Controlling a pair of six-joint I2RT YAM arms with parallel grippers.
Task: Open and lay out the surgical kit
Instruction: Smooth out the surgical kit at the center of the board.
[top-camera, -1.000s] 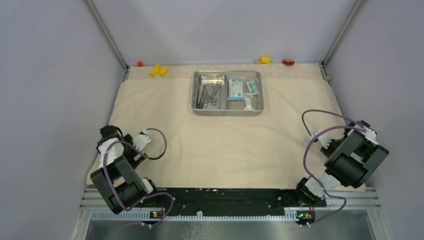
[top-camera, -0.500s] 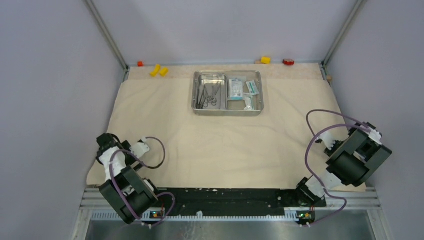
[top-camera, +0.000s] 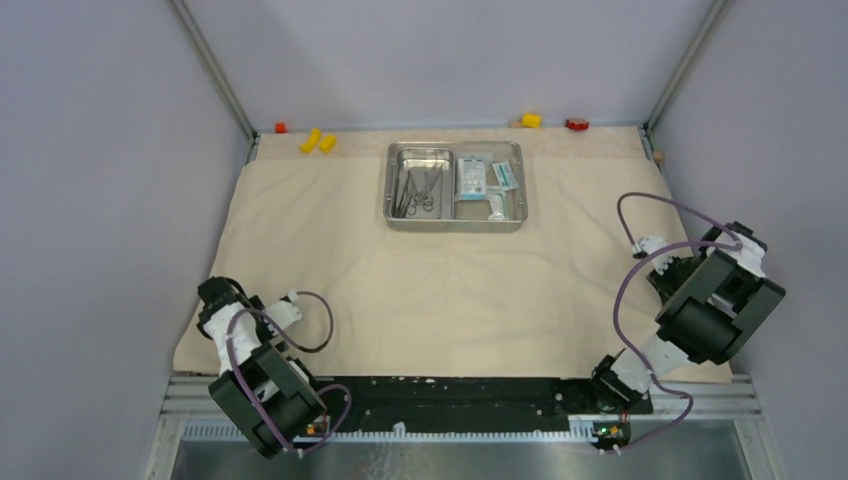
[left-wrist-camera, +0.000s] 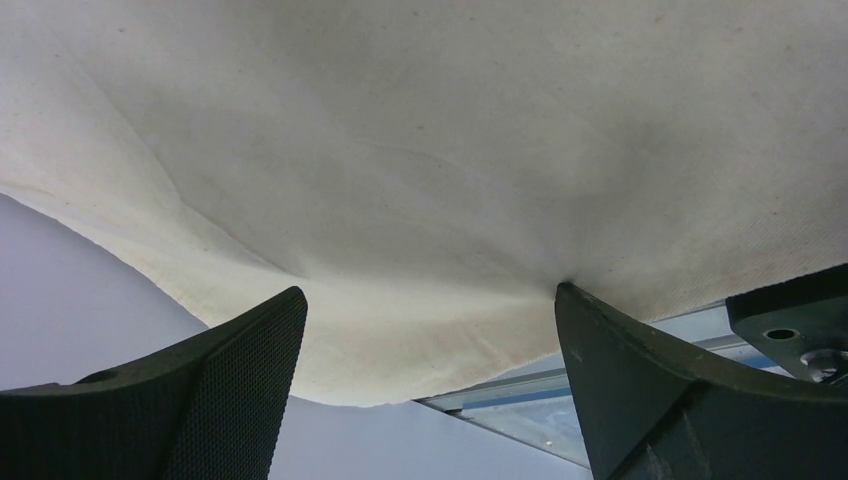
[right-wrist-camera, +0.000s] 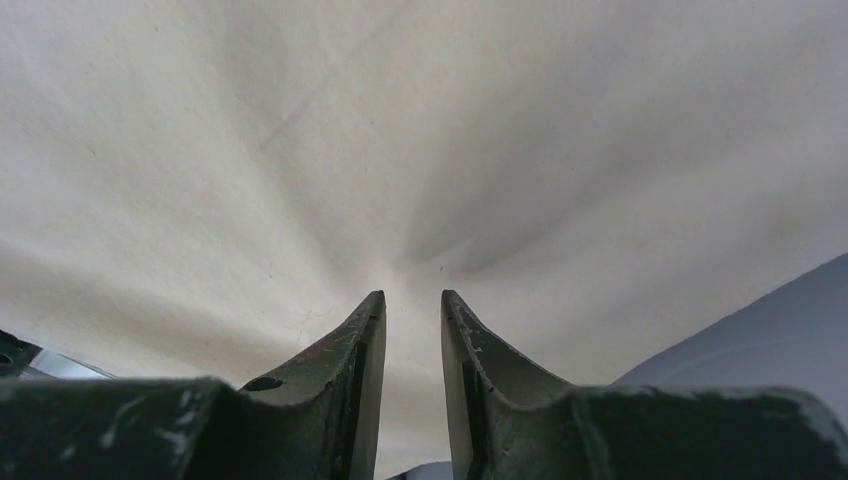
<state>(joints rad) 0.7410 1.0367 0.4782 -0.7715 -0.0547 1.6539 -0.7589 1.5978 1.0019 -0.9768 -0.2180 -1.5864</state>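
The beige cloth wrap (top-camera: 450, 280) lies spread flat over the table. On its far middle stands the steel tray (top-camera: 455, 224), with thin metal instruments (top-camera: 418, 192) in its left half and white-and-teal packets (top-camera: 472, 177) in its right half. My left gripper (top-camera: 222, 300) hovers at the cloth's near-left corner. In the left wrist view it (left-wrist-camera: 428, 293) is wide open over the cloth's edge (left-wrist-camera: 330, 380). My right gripper (top-camera: 655, 258) is low over the cloth's right side. Its jaws (right-wrist-camera: 413, 295) stand a narrow gap apart, and creases in the cloth (right-wrist-camera: 400, 130) run toward their tips.
Two yellow blocks (top-camera: 318, 141) and a small red one (top-camera: 280, 127) lie at the far left edge. A yellow block (top-camera: 531, 120) and a red one (top-camera: 576, 124) lie at the far right. Grey walls close in both sides. A metal rail (top-camera: 450, 392) runs along the near edge.
My left arm has drawn back toward the near-left corner of the cloth. My right arm has shifted slightly toward the far side, and its jaws have parted a little.
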